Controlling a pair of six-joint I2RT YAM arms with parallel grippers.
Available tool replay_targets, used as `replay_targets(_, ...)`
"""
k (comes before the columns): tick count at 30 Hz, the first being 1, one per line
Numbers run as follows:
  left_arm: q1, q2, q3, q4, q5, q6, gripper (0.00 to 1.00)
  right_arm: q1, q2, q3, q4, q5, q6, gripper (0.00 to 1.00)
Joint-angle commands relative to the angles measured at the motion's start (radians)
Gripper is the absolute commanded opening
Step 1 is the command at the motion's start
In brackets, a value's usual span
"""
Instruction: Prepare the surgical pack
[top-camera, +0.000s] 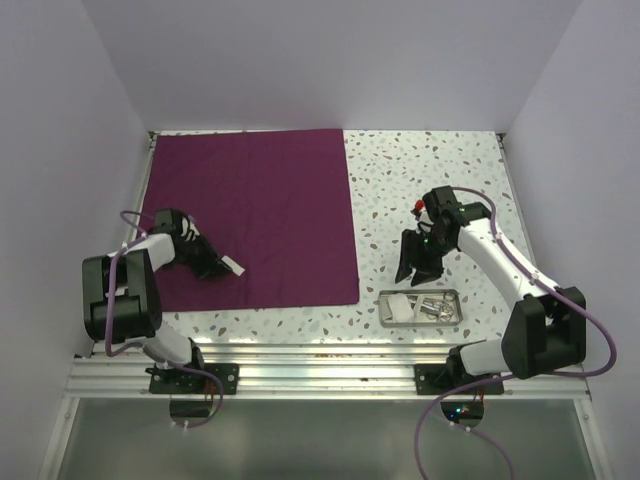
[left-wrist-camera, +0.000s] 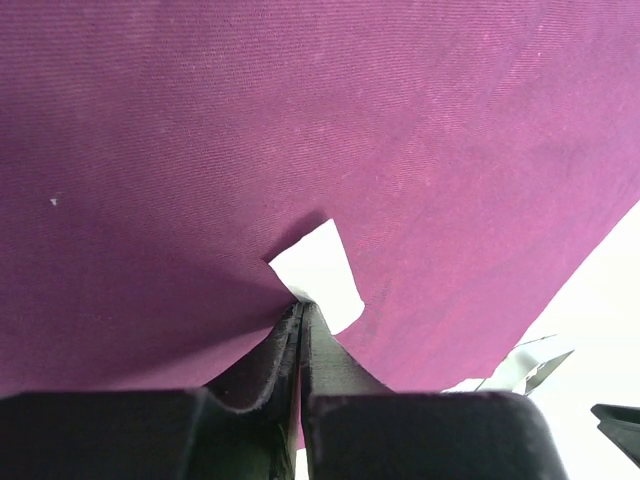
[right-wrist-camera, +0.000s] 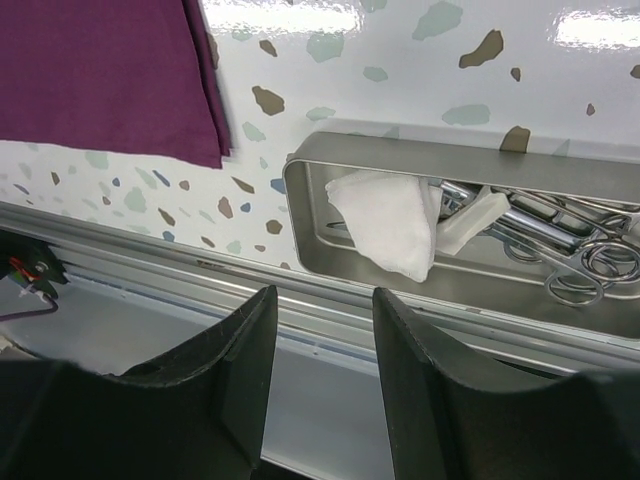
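Plum-purple cloth, matte and finely woven, lies flat with faint creases across the left half of the glossy speckled table. Over its near part, the left gripper has its black fingers pressed together on one corner of a small white gauze pad. The thin, soft square juts out ahead of the tips, low against the fabric, though whether it touches cannot be told. To the right, just off the cloth's near right corner and on bare table, sits the shallow steel tray, its long axis running left to right along the near edge. A folded gauze slumps at its left end, and silver scissor-like instruments with ring handles crowd the right. The right gripper hovers just beyond the tray's far rim, fingers apart and empty. The tray lies directly on its near side, so this arm is by far the closer to it, while the left arm is well apart. Laying the pinched pad on the cloth looks like the step in hand.
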Motion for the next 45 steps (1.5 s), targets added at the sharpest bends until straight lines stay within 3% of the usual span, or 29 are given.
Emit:
replay_targets(1,0.005,0.015,0.031,0.036,-0.02,0.015,0.03,0.014,-0.007,-0.009,0.023,-0.045,0.017,0.47)
replay_targets(22,0.005,-0.105,0.049,0.022,-0.075,0.018,0.0,0.103,0.019,-0.016,0.06,-0.045,0.062,0.46)
replay_targets(24,0.005,-0.105,0.051,-0.01,-0.096,0.011,0.19,0.11,0.02,-0.015,0.061,-0.045,0.062,0.46)
replay_targets(27,0.006,-0.124,0.02,0.004,-0.07,-0.026,0.37,0.113,0.022,-0.016,0.063,-0.045,0.062,0.46)
replay_targets(33,0.005,-0.135,-0.089,0.119,0.022,-0.147,0.39,0.115,0.022,-0.023,0.066,-0.052,0.051,0.46)
replay_targets(45,0.005,-0.102,-0.146,0.229,0.059,-0.195,0.38,0.115,0.023,-0.024,0.056,-0.054,0.036,0.46)
